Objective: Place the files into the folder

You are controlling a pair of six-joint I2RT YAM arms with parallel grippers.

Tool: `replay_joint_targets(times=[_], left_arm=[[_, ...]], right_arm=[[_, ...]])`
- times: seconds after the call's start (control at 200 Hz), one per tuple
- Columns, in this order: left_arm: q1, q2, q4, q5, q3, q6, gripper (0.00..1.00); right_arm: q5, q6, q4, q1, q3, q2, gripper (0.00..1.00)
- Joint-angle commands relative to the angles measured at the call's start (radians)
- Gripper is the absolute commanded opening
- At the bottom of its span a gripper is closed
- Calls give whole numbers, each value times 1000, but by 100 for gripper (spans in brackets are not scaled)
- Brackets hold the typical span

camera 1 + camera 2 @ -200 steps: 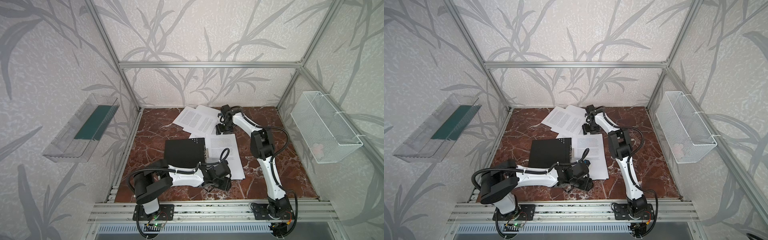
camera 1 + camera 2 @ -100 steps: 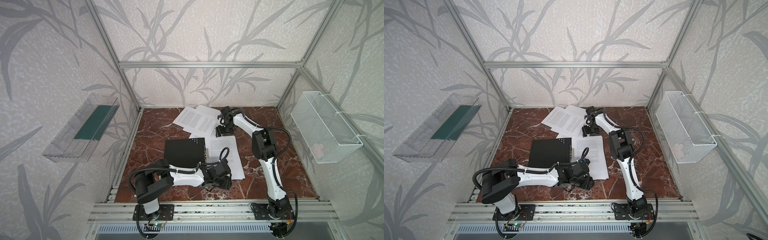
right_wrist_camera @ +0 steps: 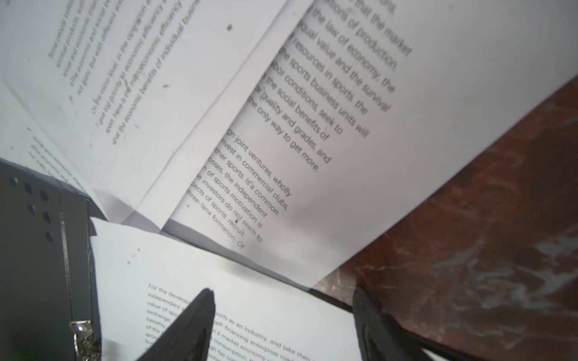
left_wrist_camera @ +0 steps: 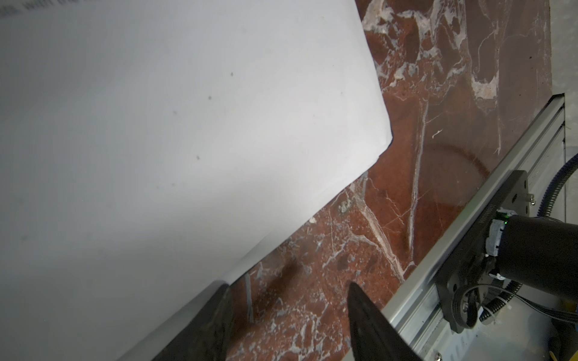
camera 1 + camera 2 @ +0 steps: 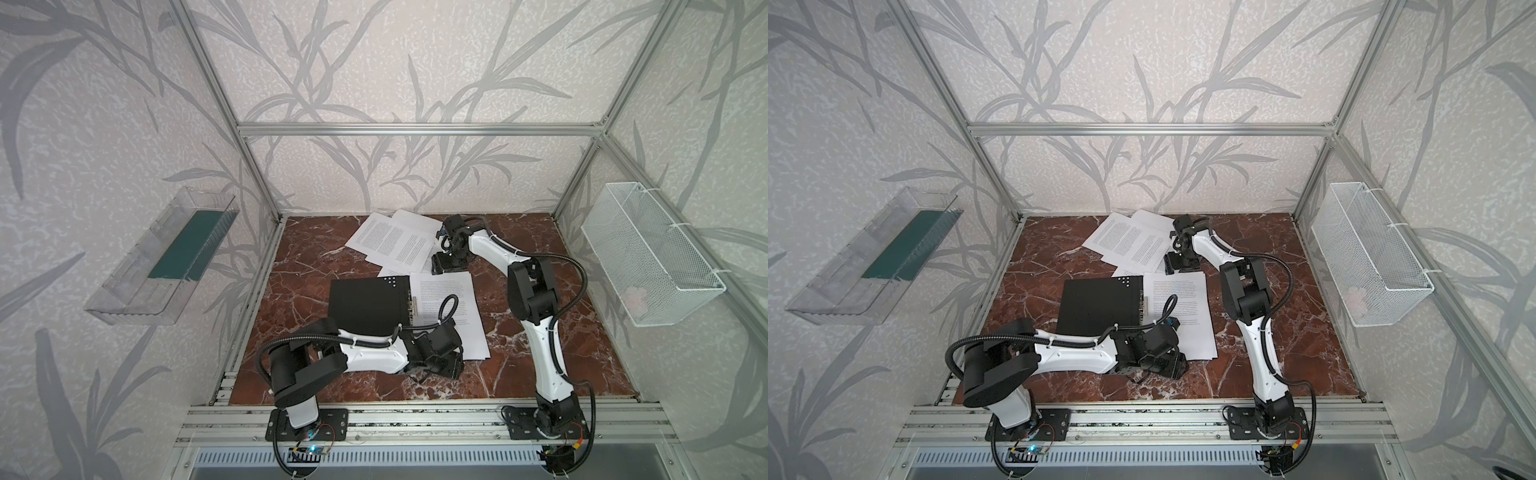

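A robot test cell in a lab, not a lived-in room. A cage of silver aluminium profile bars (image 5: 415,129) boxes in a small red-brown marble-patterned worktop (image 5: 519,361), with panels of pale grey leaf-print wallpaper (image 5: 415,62) filling the sides. Two white-and-black robot arms, left (image 5: 365,357) and right (image 5: 544,345), are bolted to slotted aluminium rails (image 5: 415,415) along the worktop's front edge, with loose cabling. A clear plastic tray (image 5: 137,291) hangs on the left wall and a white wire-mesh basket (image 5: 665,282) on the right.

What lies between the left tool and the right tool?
A white printed paper sheet spans that stretch; both top views show it.
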Motion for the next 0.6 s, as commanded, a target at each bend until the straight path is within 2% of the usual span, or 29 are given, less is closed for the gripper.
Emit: replay_joint_targets(times=[0.0, 0.16, 0.325, 0.395, 0.525, 0.595], left_arm=[[8, 30, -82, -23, -35, 6, 63], [7, -40, -79, 97, -21, 34, 67], [6, -198, -176, 64, -25, 79, 70], [15, -285, -215, 17, -45, 78, 72], [53, -436, -268, -114, -113, 52, 77], [116, -494, -280, -109, -151, 51, 82]], right_arm=[[-8, 24, -71, 9, 0, -4, 73], [34, 50, -91, -6, 87, 15, 78], [102, 74, -64, -18, 111, -48, 83], [117, 95, 16, -30, 13, -136, 87], [96, 152, 198, -57, -305, -369, 95], [72, 184, 295, -64, -511, -491, 99]])
